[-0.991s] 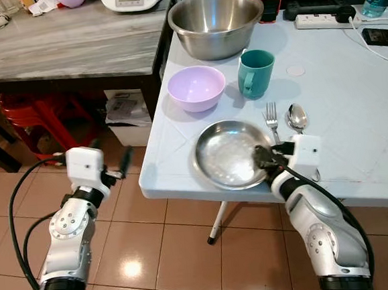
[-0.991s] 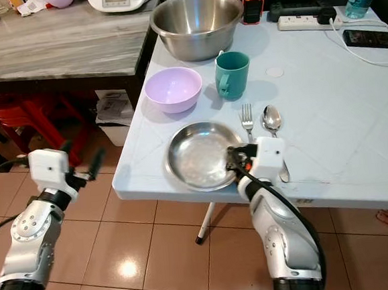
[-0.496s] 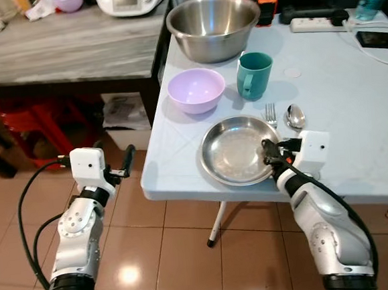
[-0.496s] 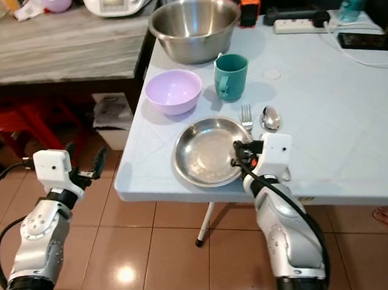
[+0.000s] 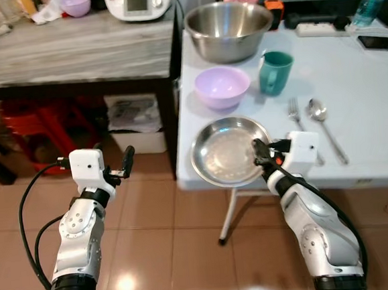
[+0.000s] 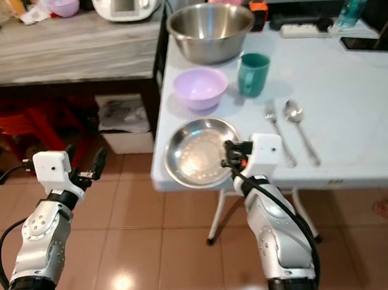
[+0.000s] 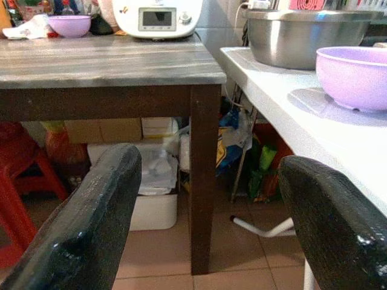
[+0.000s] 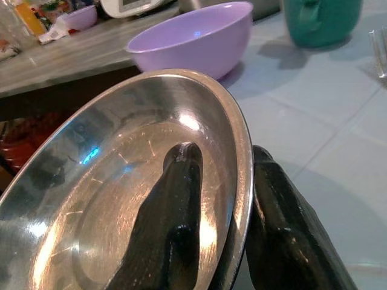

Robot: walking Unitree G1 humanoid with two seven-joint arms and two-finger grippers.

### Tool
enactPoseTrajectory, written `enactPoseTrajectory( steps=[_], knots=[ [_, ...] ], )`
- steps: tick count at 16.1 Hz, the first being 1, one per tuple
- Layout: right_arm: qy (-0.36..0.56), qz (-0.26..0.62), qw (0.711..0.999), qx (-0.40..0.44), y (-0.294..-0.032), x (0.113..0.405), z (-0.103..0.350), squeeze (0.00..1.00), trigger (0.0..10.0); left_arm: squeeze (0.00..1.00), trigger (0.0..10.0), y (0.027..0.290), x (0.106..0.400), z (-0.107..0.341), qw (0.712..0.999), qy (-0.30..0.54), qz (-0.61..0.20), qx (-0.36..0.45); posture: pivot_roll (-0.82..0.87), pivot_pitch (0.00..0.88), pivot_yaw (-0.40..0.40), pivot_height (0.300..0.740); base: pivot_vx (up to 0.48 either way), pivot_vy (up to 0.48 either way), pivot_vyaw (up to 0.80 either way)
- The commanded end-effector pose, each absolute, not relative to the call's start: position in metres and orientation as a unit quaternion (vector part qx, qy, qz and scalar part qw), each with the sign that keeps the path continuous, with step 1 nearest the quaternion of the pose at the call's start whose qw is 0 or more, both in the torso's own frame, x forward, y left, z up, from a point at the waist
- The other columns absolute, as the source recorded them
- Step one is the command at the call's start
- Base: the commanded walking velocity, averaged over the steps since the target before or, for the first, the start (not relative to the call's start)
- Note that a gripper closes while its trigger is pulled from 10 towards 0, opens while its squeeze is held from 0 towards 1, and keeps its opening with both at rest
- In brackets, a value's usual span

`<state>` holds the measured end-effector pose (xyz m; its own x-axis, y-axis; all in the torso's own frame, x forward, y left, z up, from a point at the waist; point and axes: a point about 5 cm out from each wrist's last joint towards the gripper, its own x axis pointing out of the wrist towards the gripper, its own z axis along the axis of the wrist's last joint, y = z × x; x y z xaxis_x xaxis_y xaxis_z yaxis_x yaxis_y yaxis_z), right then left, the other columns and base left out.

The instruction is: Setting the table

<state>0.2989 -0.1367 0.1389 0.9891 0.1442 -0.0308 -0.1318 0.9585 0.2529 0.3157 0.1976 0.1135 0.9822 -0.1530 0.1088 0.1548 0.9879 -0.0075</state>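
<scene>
Steel catches the light on the plate (image 5: 227, 152), which is held just above the near left corner of the white table (image 5: 372, 104), its rim reaching the near edge. The right gripper (image 5: 260, 155) is clamped on the plate's right rim, one finger (image 8: 166, 223) pressed into the dish and the other under the rim, which looks like a pinch meant for sliding or lifting a shallow plate that offers no other hold. Behind the plate, toward the left edge, stands the purple bowl (image 5: 222, 87), with the green mug (image 5: 276, 72) just beside it and the big metal bowl (image 5: 228, 28) at the far left corner. The fork (image 5: 299, 123) and spoon (image 5: 325, 122) lie side by side, right of the plate and parallel to each other, handles toward the near edge, so the place setting seems nearly arranged (the plate may only need centring beside the cutlery). The left gripper (image 5: 118, 166) hangs off the table over the tiled floor (image 5: 156, 255), fingers (image 7: 91, 217) apart and holding nothing, probably kept clear while the right arm works. How much of the plate overhangs the near edge is hard to judge, since the plate is held off the table. The table's right side runs out of the picture, and the items along its far edge are cut off and too small to name surely.
</scene>
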Motion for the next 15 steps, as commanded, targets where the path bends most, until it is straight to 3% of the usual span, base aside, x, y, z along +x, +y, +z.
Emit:
enactPoseTrajectory(
  steps=[1,5,15],
  knots=[
    [0.022,0.06,0.99,0.127,-0.142,0.299,0.138,0.0,10.0,0.0,10.0,0.193,0.317,0.113,0.995,-0.05,-0.083,-0.011,-0.13,0.098,0.061,0.74,0.0,0.42,-0.5],
    [0.015,0.063,0.99,0.127,-0.141,0.3,0.139,0.0,10.0,0.0,10.0,0.188,0.317,0.113,0.995,-0.05,-0.086,-0.015,-0.13,0.095,0.06,0.74,0.0,0.423,-0.47],
    [-0.003,0.06,0.991,0.12,-0.144,0.301,0.143,0.0,10.0,0.0,10.0,0.178,0.318,0.111,0.994,-0.047,-0.096,-0.025,-0.13,0.097,0.064,0.74,0.0,0.425,0.0]
  ],
)
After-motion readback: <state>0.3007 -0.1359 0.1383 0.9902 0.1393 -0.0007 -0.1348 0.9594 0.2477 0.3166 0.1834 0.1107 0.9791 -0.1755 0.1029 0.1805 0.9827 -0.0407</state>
